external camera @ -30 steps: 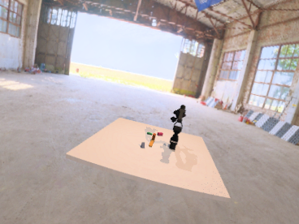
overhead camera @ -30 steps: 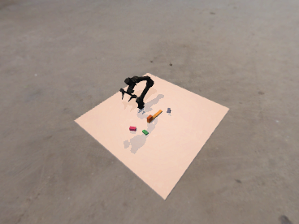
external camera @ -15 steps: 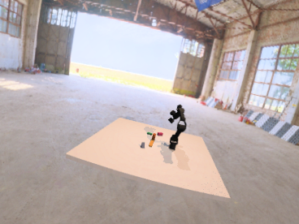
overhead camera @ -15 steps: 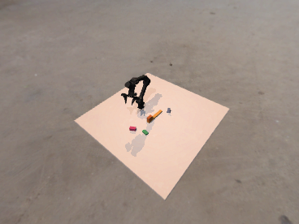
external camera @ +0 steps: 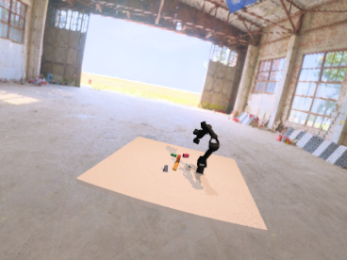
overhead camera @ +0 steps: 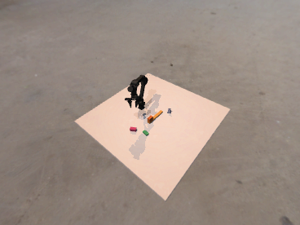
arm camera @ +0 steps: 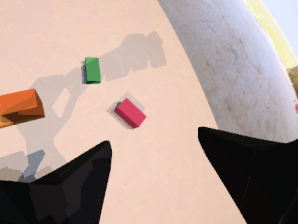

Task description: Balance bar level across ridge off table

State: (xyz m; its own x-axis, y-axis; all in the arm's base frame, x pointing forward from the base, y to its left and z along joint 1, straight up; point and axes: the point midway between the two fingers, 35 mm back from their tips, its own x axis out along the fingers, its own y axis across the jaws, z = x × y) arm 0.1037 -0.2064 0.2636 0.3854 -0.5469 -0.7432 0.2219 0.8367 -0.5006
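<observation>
An orange bar (overhead camera: 157, 116) (external camera: 175, 167) lies low over the table, with a thicker orange block (overhead camera: 150, 119) (external camera: 178, 158) (arm camera: 20, 106) at one end. Whether it touches the table is too small to tell. A small grey-blue piece (overhead camera: 169, 111) (external camera: 165, 168) stands beyond the bar's thin end. Another small greyish piece (overhead camera: 143, 116) (external camera: 188, 166) is near the arm's base. Which of them is the ridge I cannot tell. My gripper (overhead camera: 128, 103) (external camera: 195, 137) (arm camera: 154, 140) is open and empty, high above the table and away from the bar.
A red block (overhead camera: 133, 129) (external camera: 186, 155) (arm camera: 131, 113) and a green block (overhead camera: 146, 133) (external camera: 173, 154) (arm camera: 93, 70) lie apart on the table (overhead camera: 179, 163) (external camera: 127, 184) (arm camera: 165, 175), near the thick orange end. The arm's shadow falls across the table.
</observation>
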